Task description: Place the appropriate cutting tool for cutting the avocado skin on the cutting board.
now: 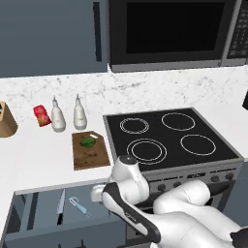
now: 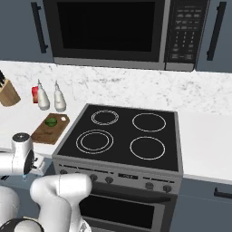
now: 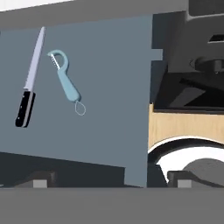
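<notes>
Two tools lie in the open drawer (image 1: 43, 213) nearest me: one knife (image 3: 30, 78) with a dark handle and one blue peeler (image 3: 66, 81), side by side but apart. The gripper (image 3: 109, 181) hangs above the drawer floor, off to the side of both, its jaws spread wide and empty. So the drawer is open and the knife is in reach, but nothing is picked up yet; by my reckoning the whole of the lift and carry is still to do.

Farther off, on the white surface (image 1: 34, 150) left of the stove (image 1: 169, 135), sits one board (image 1: 89, 151) with one avocado (image 1: 87, 141) on it and no tool beside it. Behind the board stand two white bottles (image 1: 58, 117), then one red packet (image 1: 42, 116), and one knife block (image 1: 6, 119) at the far left.
</notes>
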